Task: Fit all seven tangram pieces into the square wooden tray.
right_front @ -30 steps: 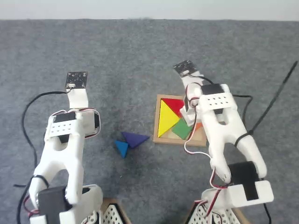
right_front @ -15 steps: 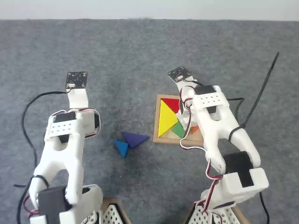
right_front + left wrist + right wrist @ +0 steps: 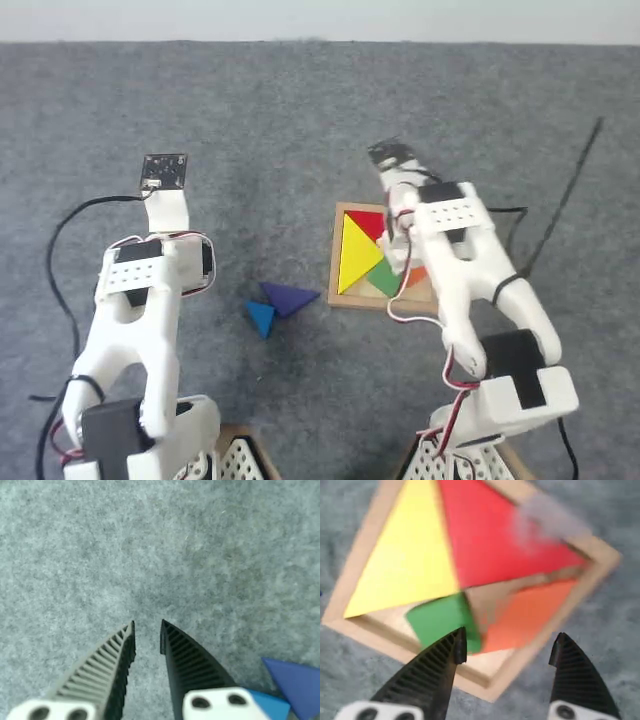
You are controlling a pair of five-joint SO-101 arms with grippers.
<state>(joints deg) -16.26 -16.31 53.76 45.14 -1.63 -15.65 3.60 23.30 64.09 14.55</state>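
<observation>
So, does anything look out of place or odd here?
Yes: the blue triangle and purple piece lie on the carpet, left of the wooden tray, not inside it. Bare wood shows between its pieces.

I see the grey mat (image 3: 300, 110) lit brightly and evenly from above; soft, short shadows sit close along the wooden tray (image 3: 336, 260) and under the purple triangle (image 3: 290, 297).

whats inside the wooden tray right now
Yellow triangle, red triangle, green piece, orange piece, with bare wood between them. Fingers of the right gripper hide part of the tray rim.
</observation>
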